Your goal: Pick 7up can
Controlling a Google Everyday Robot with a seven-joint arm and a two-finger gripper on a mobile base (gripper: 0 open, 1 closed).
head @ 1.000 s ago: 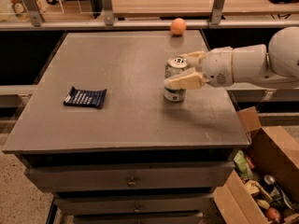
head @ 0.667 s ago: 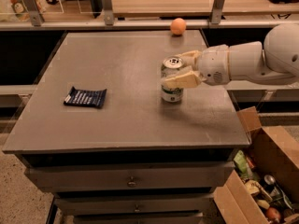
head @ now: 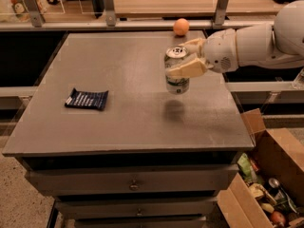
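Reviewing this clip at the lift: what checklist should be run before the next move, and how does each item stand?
1. Claw shut on the silvery-green aluminium 7up can, a finger on each side: ok.
2. Can off the grey tabletop, its shadow visible underneath: ok.
3. Can roughly upright in the grasp: ok.
4. Small orange ball apart from the can, at the table's far edge: ok.
5. Flat dark blue snack packet well apart from the can, lying on the tabletop: ok.
6. Grip firm enough not to slip: cannot tell.
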